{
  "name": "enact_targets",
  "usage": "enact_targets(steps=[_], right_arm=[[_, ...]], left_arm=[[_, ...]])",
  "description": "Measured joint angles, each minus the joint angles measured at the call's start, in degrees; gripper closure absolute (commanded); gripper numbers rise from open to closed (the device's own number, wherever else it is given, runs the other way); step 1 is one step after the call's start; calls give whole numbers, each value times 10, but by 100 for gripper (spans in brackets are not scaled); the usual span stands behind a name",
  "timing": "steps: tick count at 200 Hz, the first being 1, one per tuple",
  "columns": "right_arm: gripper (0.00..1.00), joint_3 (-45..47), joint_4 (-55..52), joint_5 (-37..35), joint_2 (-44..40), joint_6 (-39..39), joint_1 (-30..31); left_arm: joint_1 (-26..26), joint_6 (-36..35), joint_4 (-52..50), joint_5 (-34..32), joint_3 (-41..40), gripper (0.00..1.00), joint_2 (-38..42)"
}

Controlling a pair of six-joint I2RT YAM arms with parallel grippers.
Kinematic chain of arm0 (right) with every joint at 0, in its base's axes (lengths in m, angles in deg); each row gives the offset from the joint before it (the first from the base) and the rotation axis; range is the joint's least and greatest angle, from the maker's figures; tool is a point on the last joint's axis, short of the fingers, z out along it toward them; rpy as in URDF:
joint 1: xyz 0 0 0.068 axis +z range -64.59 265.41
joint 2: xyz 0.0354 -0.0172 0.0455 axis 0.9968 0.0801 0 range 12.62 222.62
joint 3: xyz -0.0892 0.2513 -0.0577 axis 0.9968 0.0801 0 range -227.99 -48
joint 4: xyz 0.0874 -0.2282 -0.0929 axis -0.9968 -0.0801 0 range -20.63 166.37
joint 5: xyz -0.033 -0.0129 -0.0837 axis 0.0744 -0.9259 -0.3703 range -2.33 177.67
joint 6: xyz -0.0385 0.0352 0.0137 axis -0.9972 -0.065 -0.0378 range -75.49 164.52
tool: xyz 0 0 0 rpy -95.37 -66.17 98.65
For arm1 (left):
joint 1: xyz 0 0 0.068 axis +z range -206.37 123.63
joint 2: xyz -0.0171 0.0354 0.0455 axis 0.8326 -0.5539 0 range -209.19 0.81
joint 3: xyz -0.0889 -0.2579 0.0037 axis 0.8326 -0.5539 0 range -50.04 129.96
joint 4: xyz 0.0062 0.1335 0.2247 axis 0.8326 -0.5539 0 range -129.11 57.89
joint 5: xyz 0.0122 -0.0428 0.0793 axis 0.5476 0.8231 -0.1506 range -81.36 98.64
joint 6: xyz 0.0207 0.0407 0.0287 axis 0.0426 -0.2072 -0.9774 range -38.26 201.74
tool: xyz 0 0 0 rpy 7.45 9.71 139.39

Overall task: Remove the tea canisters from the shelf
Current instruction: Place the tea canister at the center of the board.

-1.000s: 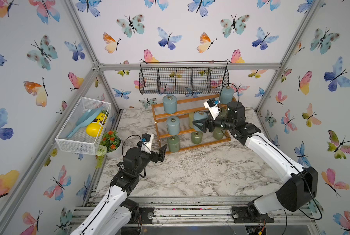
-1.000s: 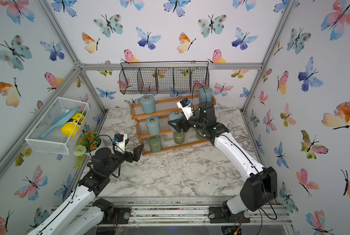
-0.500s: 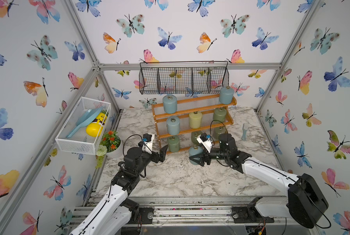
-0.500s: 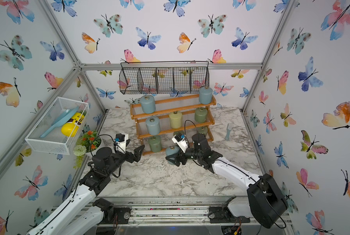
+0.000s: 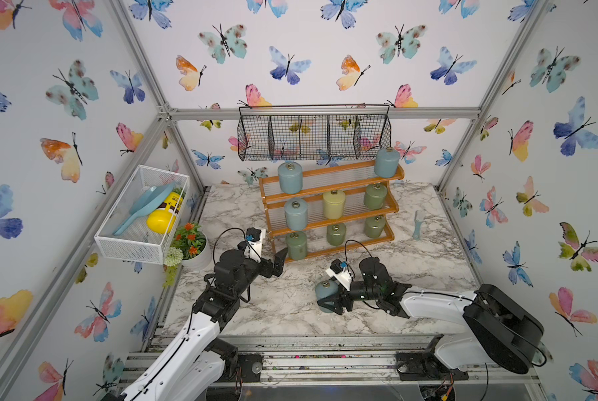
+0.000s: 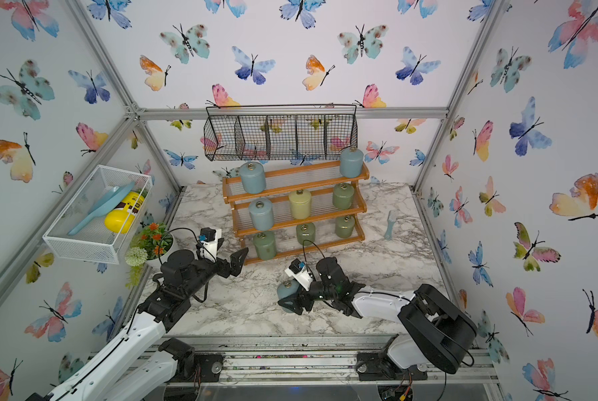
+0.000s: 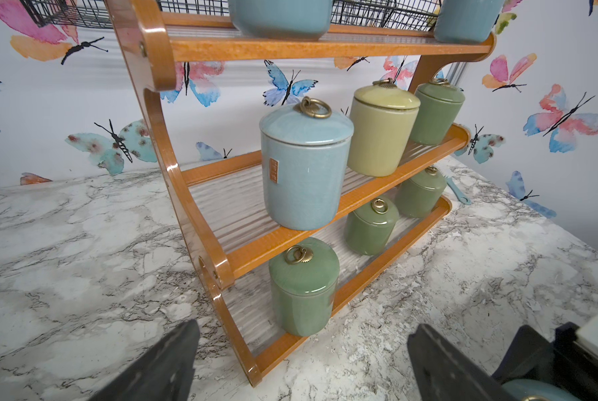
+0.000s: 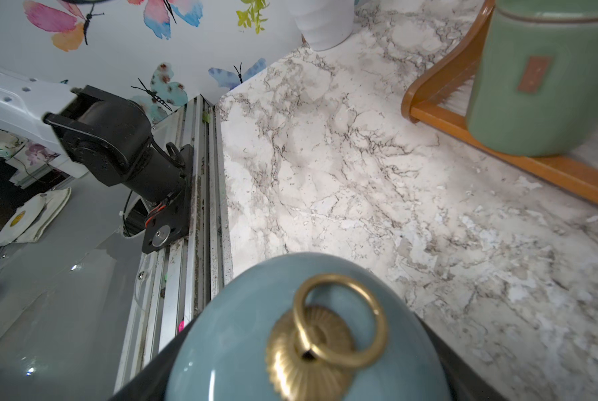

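The orange-brown shelf stands at the back of the marble table and carries several tea canisters: blue-grey ones, a pale yellow one and sage green ones. My right gripper is shut on another blue-grey canister low over the table's front. Its lid fills the space between the jaws. My left gripper is open at the shelf's lower left end, facing a green canister on the bottom tier.
A black wire basket hangs above the shelf. A white mesh basket on the left wall holds a blue scoop and a yellow bottle. A flower pot stands at the table's left edge, and a small blue brush lies right of the shelf.
My right arm has carried the blue-grey canister away from the shelf and down to the front of the table. The left arm has hardly moved.
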Motion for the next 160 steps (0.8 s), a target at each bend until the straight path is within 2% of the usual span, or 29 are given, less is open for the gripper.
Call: enact_targets(steps=[112, 160], right_arm=[[30, 15, 70, -49, 79, -1, 27], [21, 20, 90, -62, 85, -1, 31]], left_arm=[[0, 6, 0, -1, 0, 2, 0], [0, 6, 0, -1, 0, 2, 0]])
